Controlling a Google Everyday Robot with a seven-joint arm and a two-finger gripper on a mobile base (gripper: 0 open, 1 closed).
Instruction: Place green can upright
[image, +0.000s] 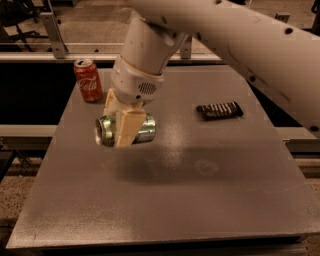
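Note:
The green can (142, 129) lies on its side, lifted above the grey table (165, 210), its silver end facing left toward the camera. My gripper (121, 120) is shut on the green can, one cream finger (127, 129) across its front and the other behind it. The white arm comes down from the upper right. A shadow falls on the table below the can.
A red Coca-Cola can (88, 80) stands upright at the table's back left. A black flat packet (219, 110) lies at the right middle. A railing (55, 31) runs behind the table.

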